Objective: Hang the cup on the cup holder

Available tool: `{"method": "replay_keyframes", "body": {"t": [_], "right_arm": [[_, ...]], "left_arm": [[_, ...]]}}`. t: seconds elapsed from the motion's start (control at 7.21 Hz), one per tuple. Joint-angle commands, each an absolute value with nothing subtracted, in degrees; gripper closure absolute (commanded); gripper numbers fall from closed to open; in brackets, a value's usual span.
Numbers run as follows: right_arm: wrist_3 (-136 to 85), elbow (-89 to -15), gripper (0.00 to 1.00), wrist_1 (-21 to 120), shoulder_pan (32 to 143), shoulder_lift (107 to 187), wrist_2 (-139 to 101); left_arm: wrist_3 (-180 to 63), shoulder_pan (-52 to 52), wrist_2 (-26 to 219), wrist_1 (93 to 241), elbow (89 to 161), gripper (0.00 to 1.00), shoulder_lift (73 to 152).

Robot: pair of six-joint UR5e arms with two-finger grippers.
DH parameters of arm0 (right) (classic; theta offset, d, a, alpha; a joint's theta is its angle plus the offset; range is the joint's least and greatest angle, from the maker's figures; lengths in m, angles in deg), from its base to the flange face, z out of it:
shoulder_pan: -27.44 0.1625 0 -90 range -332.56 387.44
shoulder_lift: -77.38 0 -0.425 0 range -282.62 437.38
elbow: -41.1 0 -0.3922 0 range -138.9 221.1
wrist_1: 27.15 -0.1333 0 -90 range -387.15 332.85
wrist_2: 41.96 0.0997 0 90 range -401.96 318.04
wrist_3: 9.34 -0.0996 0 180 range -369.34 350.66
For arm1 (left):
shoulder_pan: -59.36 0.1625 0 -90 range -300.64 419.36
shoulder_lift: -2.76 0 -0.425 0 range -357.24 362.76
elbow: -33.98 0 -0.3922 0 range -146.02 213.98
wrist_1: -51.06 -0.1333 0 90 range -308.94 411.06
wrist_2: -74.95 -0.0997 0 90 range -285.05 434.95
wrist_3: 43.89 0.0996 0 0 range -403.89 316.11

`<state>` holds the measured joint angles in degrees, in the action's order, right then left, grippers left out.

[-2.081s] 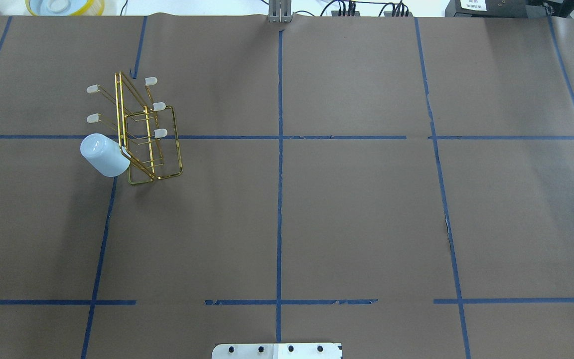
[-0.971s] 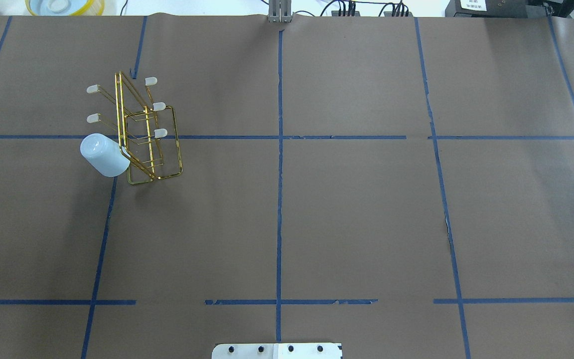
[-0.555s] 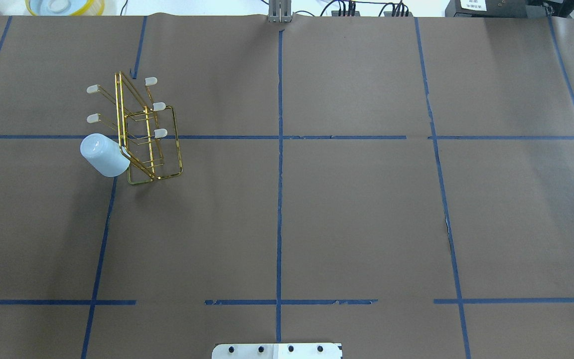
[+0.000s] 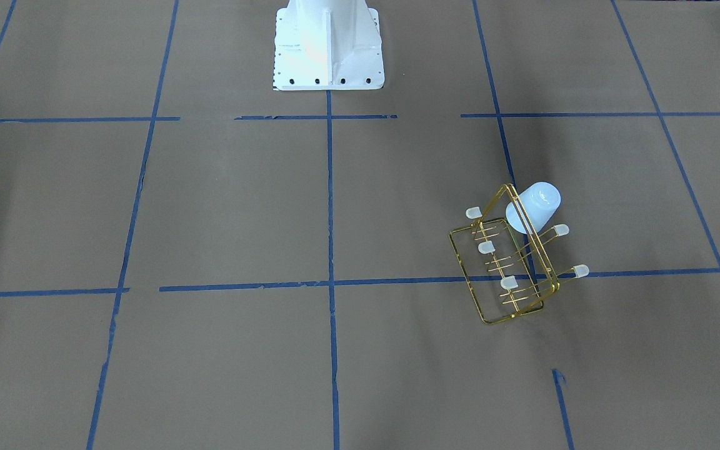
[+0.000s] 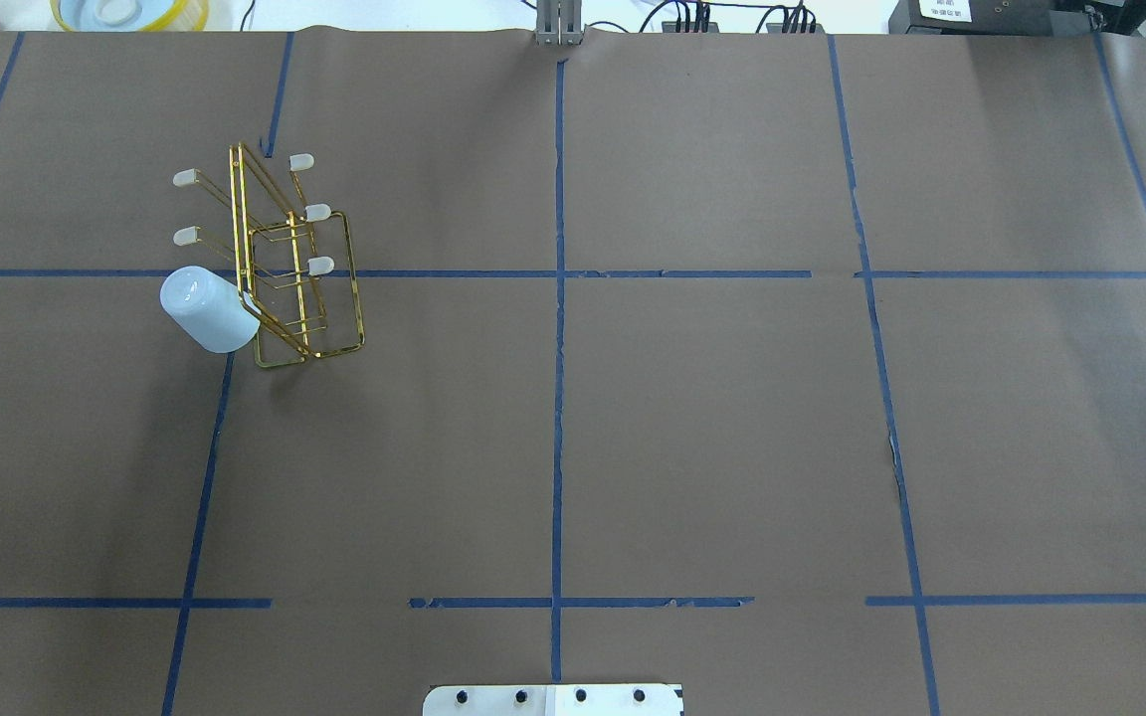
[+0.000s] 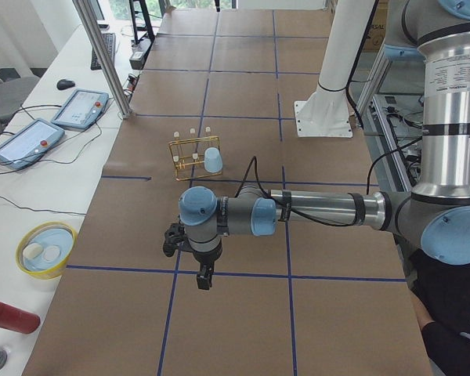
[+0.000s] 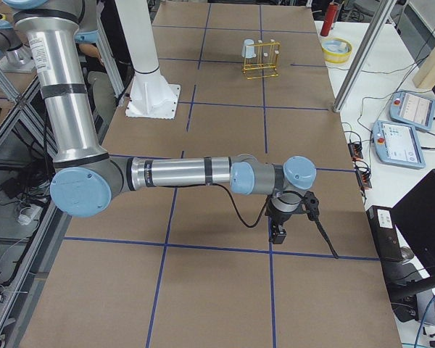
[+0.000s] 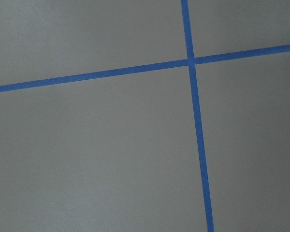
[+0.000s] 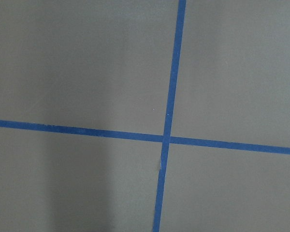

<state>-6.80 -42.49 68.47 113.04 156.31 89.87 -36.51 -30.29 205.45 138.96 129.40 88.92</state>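
The pale blue-white cup [image 5: 207,310] sits mouth-down over one slanted prong of the gold wire cup holder [image 5: 306,281], base pointing up and outward. It also shows in the front view [image 4: 535,205] on the rack [image 4: 502,294]. No gripper touches it. My left gripper [image 6: 204,279] hangs over the brown paper far from the rack, seen only in the exterior left view; I cannot tell whether it is open. My right gripper [image 7: 278,233] hangs at the opposite table end, seen only in the exterior right view; I cannot tell its state. Both wrist views show only paper and blue tape.
The robot's white base [image 4: 329,47] stands at the table's near-robot edge. A yellow-rimmed dish [image 5: 130,12] and a red cylinder [image 6: 8,316] lie off the paper on the left end. Tablets [image 6: 80,106] and metal posts [image 6: 102,55] line the operators' side.
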Motion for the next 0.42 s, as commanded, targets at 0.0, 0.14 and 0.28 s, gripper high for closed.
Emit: {"method": "replay_keyframes", "body": {"t": [0.0, 0.14, 0.28], "right_arm": [[-6.80, -42.49, 0.00, 68.47, 113.05, 156.31, 89.87], [-6.80, -42.49, 0.00, 68.47, 113.05, 156.31, 89.87], [-6.80, -42.49, 0.00, 68.47, 113.05, 156.31, 89.87]], "left_arm": [[-36.51, -30.29, 205.47, 138.95, 129.34, 0.00, 88.89], [-36.51, -30.29, 205.47, 138.95, 129.34, 0.00, 89.15], [-36.51, -30.29, 205.47, 139.03, 129.34, 0.00, 89.07]]}}
